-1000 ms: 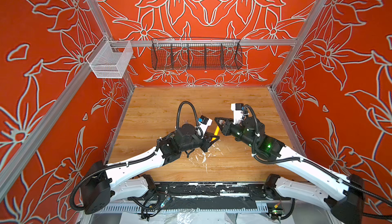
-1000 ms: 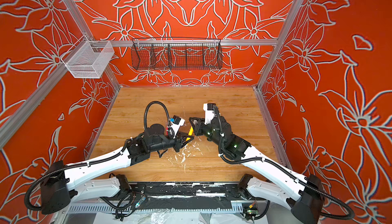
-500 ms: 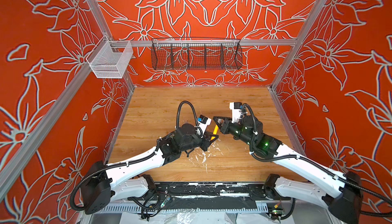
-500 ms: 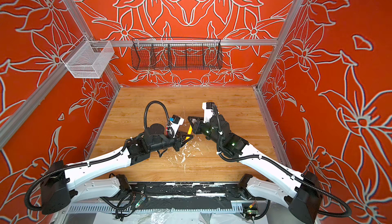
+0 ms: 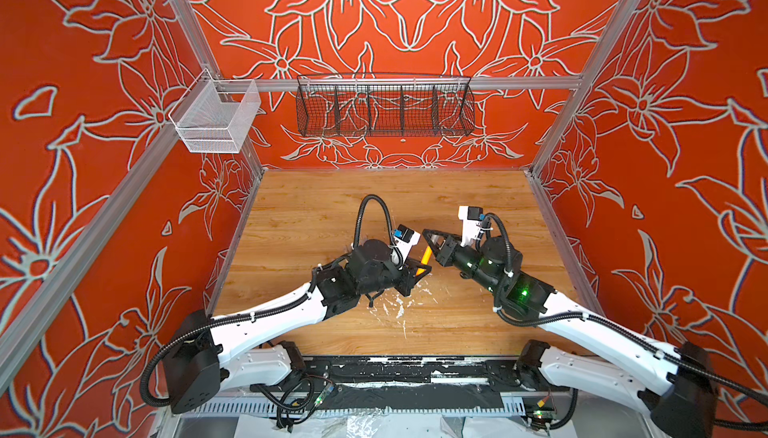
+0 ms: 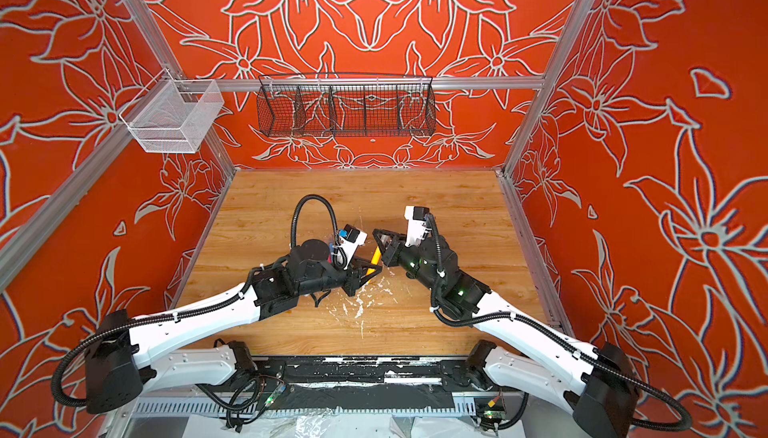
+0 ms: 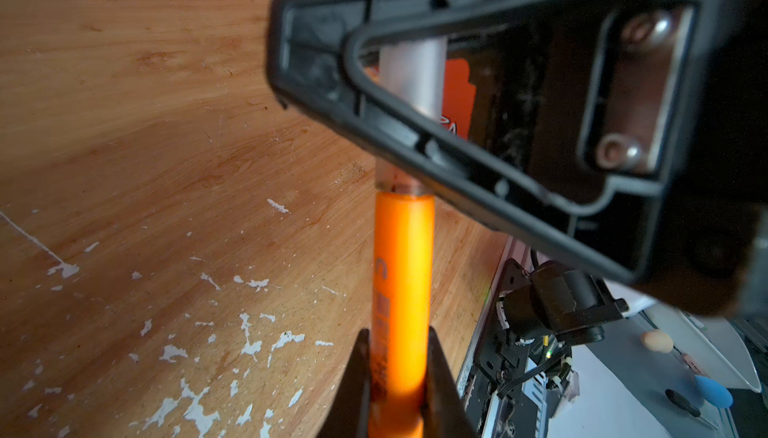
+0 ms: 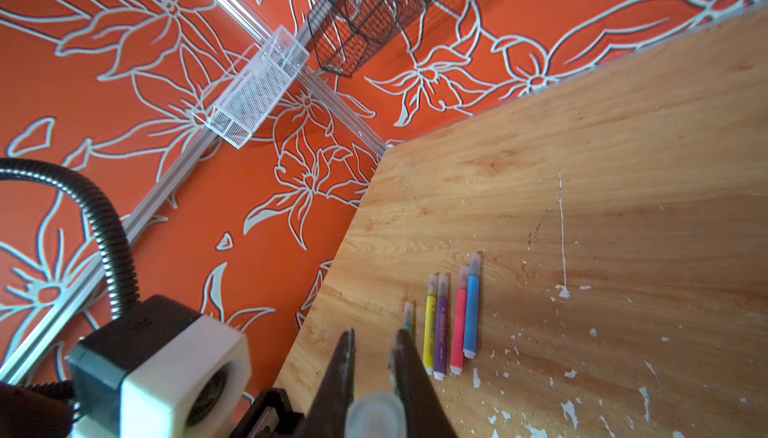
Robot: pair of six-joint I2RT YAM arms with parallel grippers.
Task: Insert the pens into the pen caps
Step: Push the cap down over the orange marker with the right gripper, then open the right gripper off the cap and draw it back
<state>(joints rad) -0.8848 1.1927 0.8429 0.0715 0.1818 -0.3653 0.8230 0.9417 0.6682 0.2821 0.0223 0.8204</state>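
Observation:
My left gripper (image 7: 397, 334) is shut on the barrel of an orange pen (image 7: 403, 290), which points up off the table. My right gripper (image 8: 376, 332) is shut on a clear pen cap (image 8: 376, 415). In the left wrist view that cap (image 7: 411, 74) sits over the pen's tip, its rim meeting the orange barrel. In both top views the two grippers (image 5: 428, 270) (image 5: 424, 232) meet at the orange pen (image 5: 426, 255) (image 6: 376, 255) mid-table. Yellow (image 8: 430, 328), purple (image 8: 441, 328), pink (image 8: 459, 324) and blue (image 8: 471, 311) pens lie capped side by side. A green pen (image 8: 409, 317) is half hidden behind a finger.
White paint flecks (image 5: 399, 307) speckle the wooden table (image 5: 374, 199) below the grippers. A black wire basket (image 5: 384, 106) hangs on the back wall and a white mesh basket (image 5: 216, 118) on the left rail. Orange walls close in three sides.
The right arm has shifted only slightly around the pen's tip. Both grips stay the same and the left arm has shifted slightly to the right.

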